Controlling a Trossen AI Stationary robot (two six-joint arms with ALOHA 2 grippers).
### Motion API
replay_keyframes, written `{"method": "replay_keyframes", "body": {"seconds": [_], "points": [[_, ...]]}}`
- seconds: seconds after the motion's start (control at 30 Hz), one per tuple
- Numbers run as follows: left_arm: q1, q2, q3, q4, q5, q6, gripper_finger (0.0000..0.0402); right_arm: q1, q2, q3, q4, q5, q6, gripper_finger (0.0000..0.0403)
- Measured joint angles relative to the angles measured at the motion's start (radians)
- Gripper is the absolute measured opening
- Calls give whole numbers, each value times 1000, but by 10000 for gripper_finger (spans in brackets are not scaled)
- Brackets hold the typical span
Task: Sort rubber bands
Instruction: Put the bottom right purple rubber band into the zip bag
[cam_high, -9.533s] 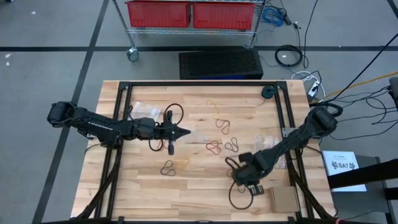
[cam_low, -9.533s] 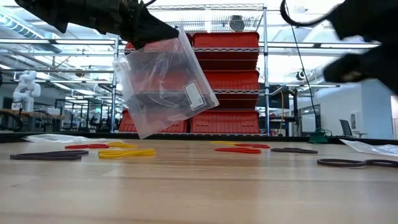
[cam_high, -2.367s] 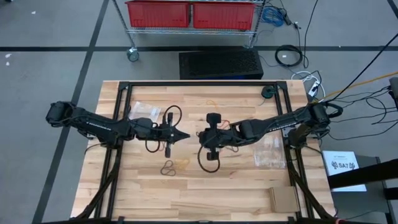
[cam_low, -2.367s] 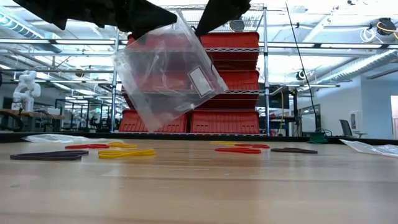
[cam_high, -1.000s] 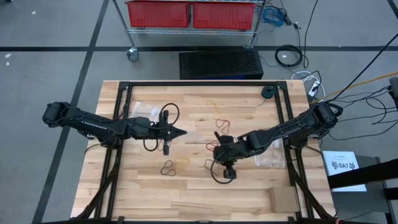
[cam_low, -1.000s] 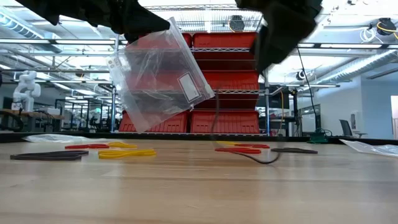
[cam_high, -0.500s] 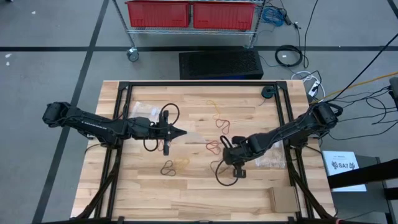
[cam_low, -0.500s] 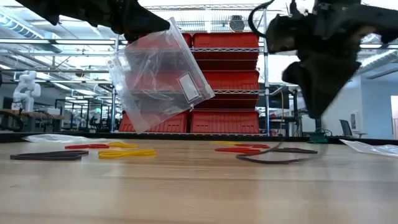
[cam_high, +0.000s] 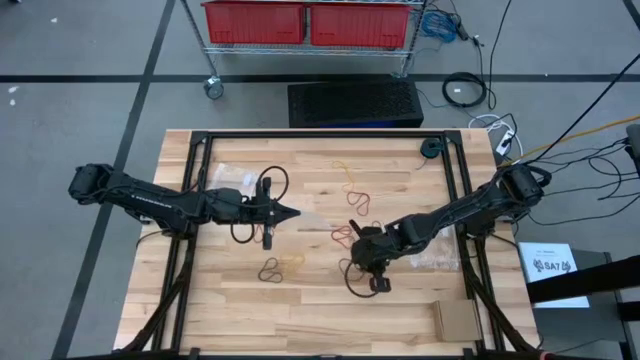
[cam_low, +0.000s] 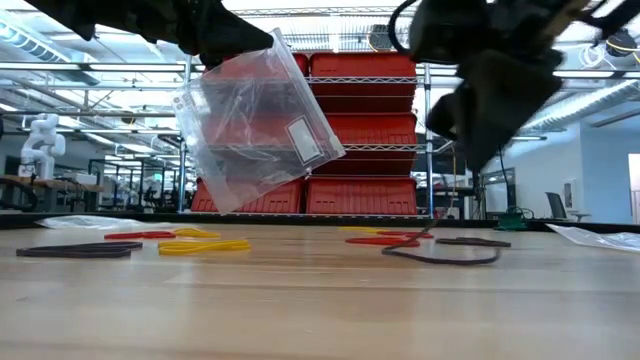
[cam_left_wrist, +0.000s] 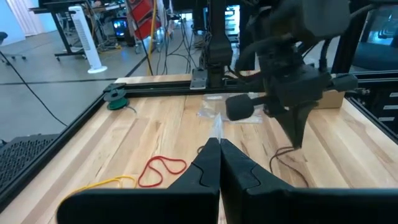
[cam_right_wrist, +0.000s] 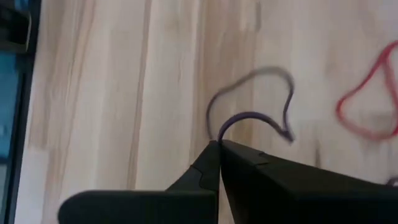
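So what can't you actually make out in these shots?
- Bag contents: low view, glare and the red bins behind hide any bands inside.
- Left gripper: left wrist view shows it shut on the bag edge; the bag itself is barely visible.
- Black band: right wrist view, blurred; its end vanishes at the right gripper.
- Far bands: high view, too small to count.

Setting: robotics laboratory or workshop floor.

Premises show a butcher-block wooden counter (cam_high: 310, 300) fitted with a black metal frame (cam_high: 330, 133) at centre of the high view, standing on grey floor marked with dark tape lines (cam_high: 150, 60). A wheeled wire shelving rack (cam_low: 425, 120) loaded with red plastic bins (cam_high: 255, 22) stands at top centre. Loose cables (cam_high: 465, 90) lie coiled at upper right. In the low view, further benches and a white robot figure (cam_low: 40, 140) occupy the far left under ceiling strip lighting.
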Motion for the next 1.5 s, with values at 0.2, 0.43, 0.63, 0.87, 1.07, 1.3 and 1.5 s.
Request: {"method": "replay_keyframes", "body": {"seconds": [0.2, 0.43, 0.63, 0.87, 1.07, 1.3, 1.5], "points": [[0, 0, 0, 0, 0, 0, 0, -36, 70, 0, 83, -45, -10, 0], [0, 0, 0, 1, 0, 0, 0, -39, 188, 2, 83, -58, -6, 1], [0, 0, 0, 1, 0, 0, 0, -38, 219, 39, 93, -82, 7, 39], [0, 0, 0, -1, 0, 0, 0, -38, 220, 94, 82, -109, 48, 124], [0, 0, 0, -10, 0, 0, 0, -38, 220, 138, 42, -109, 43, 180], [0, 0, 0, -14, 0, 0, 0, -38, 219, 158, -71, -136, 40, 203], [0, 0, 0, -14, 0, 0, 0, -44, 219, 158, -211, -190, 108, 198]]}}
